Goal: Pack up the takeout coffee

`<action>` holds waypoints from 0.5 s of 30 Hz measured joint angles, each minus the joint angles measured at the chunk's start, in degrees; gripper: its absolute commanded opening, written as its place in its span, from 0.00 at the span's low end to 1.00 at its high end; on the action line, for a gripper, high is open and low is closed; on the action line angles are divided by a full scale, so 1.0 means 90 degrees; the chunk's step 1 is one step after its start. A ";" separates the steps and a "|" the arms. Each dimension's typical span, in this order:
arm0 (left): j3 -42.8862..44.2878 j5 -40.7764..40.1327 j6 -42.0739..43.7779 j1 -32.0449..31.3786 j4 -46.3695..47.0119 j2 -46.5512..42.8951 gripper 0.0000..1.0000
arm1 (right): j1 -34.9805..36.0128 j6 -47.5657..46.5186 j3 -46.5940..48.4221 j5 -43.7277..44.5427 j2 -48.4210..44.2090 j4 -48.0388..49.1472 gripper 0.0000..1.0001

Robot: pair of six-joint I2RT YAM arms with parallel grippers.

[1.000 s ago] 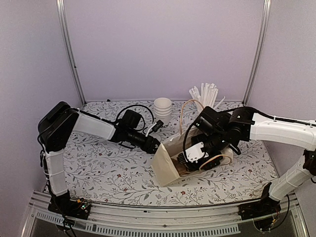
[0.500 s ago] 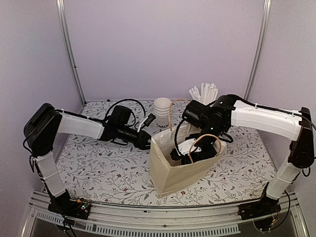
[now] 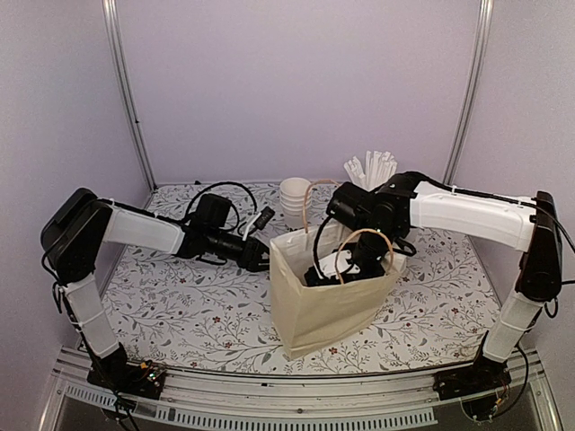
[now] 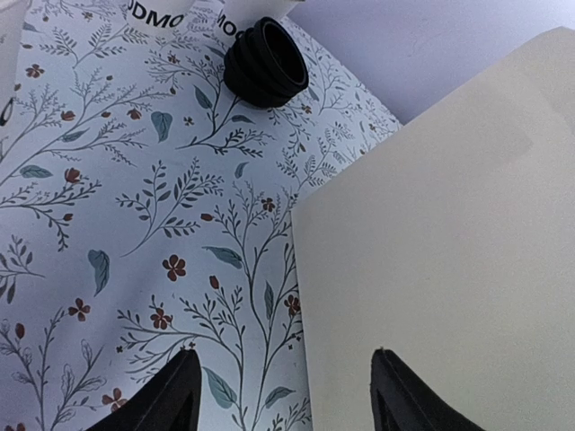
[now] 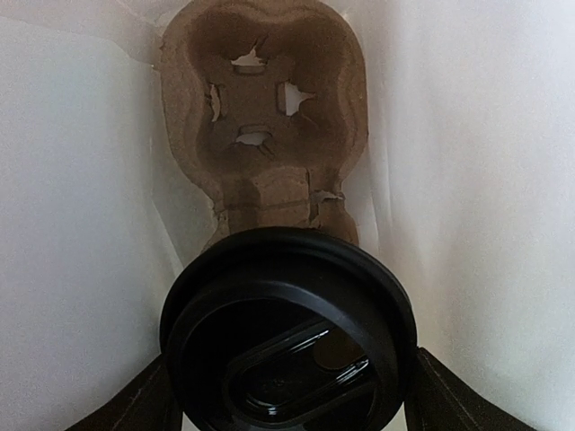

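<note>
Though the bag [image 3: 328,305] hides its body — right tool [image 5: 287,404] holds lidded cup [image 5: 287,332] | left tool [image 4: 283,391] wide.

Upright near the middle of the floral desk [image 3: 180,305]: a tall cream bag [image 3: 328,301], mouth open, one flat side filling the right half of the left wrist view. Down at the bag's bottom, a brown pulp carrier [image 5: 265,117], lying flat, ragged holes in it, bag walls close on both sides. At the back right, behind the bag, a bunch of white straws [image 3: 375,169], upright and fanned out.
</note>
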 measured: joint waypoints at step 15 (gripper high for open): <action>-0.0058 0.0073 0.0039 0.0012 0.0146 0.0000 0.66 | -0.0032 0.0384 -0.0012 -0.0036 0.0221 0.0204 0.43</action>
